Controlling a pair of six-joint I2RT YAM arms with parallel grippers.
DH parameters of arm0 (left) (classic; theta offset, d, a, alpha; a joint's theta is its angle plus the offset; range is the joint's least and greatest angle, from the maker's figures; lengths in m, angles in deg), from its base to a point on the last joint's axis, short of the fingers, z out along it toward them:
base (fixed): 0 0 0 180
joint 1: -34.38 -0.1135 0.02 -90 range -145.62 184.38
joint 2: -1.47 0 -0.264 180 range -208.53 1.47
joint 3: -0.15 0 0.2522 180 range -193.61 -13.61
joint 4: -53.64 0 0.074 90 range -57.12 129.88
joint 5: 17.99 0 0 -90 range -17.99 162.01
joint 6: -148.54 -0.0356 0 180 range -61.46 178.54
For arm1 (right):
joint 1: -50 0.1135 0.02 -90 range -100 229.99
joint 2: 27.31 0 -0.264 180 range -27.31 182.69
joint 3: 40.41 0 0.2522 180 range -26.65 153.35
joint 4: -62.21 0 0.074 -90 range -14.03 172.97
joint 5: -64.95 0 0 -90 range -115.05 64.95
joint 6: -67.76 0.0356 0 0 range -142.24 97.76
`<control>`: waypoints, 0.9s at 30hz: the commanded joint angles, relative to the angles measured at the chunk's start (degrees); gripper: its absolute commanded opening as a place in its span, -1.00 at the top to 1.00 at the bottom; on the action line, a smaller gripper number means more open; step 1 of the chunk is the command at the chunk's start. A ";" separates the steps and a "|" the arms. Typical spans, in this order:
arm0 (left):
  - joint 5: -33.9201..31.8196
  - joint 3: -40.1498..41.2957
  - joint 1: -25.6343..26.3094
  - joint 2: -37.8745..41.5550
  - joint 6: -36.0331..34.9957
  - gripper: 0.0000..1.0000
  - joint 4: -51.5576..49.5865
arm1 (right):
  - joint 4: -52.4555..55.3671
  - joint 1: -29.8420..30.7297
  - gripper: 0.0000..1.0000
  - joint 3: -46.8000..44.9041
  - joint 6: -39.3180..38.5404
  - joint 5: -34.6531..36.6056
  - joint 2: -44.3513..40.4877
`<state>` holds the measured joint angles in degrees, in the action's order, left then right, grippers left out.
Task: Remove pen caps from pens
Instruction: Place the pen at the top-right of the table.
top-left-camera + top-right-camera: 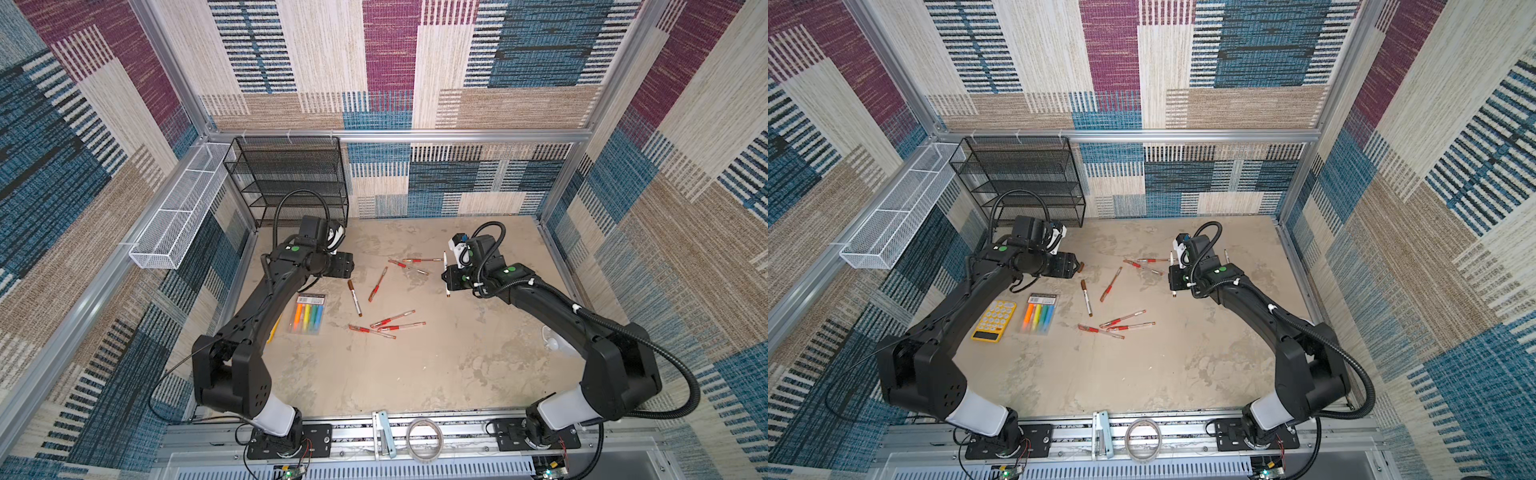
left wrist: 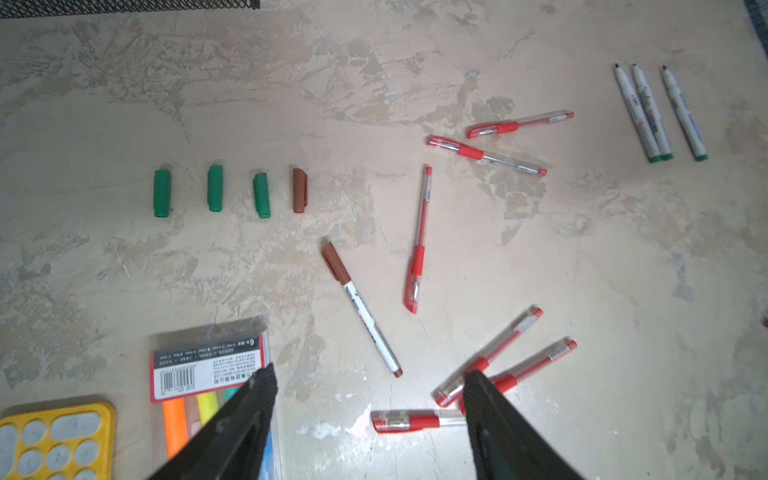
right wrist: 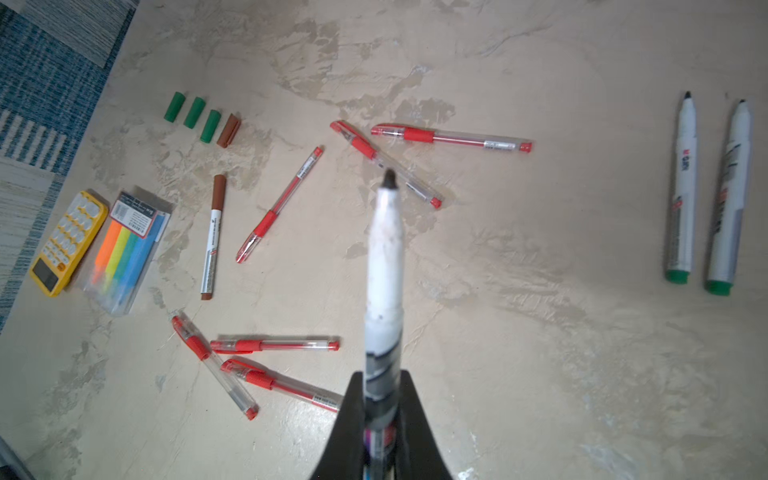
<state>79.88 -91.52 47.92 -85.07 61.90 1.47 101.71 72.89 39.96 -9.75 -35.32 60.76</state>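
a: so, where's the left claw [image 2: 370, 371]?
b: above the worktop [image 2: 540, 257] toward its left edge, jaws wide apart, nothing between them.
a: and the right claw [image 3: 383, 376]?
b: clamped on a white-barrelled pen [image 3: 384, 249], uncapped, dark tip bare, sticking out past the claw over the worktop's right half.
a: the loose caps?
b: three green caps [image 2: 215, 188] and one brown cap [image 2: 300, 190] lie in a row, each apart from the next, toward the far-left corner, in front of the black mesh rack [image 1: 286, 178].
a: which pens have caps on?
b: a brown-capped pen [image 2: 361, 309] lies about mid-worktop; six red-banded clear pens [image 2: 419, 239] are scattered beside it, three toward the far edge, three nearer the front edge in a loose fan.
a: what else?
b: three uncapped green-ended pens [image 2: 660, 112] side by side toward the right edge; the highlighter pack [image 1: 1039, 318] and a yellow calculator [image 1: 994, 321] lie near the left edge.
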 commanded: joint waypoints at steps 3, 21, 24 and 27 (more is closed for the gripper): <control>2.99 10.04 -0.09 11.11 -5.62 -0.66 8.51 | 3.16 -3.13 0.91 6.52 -4.80 1.21 7.70; 9.22 18.66 -11.84 19.72 -3.50 -0.83 12.87 | 13.56 -12.89 0.86 33.09 -12.37 3.33 35.32; 10.36 18.76 -12.57 19.81 -2.57 -0.84 12.84 | 14.89 -13.13 0.86 36.83 -12.32 4.31 38.59; 10.40 19.49 -12.66 19.79 -2.82 -0.85 13.74 | 16.40 -13.40 0.84 39.94 -12.01 5.00 41.48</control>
<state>88.87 -72.53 35.26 -65.51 58.03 13.49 115.78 59.67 77.68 -21.61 -31.88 100.43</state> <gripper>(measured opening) 0.921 0.123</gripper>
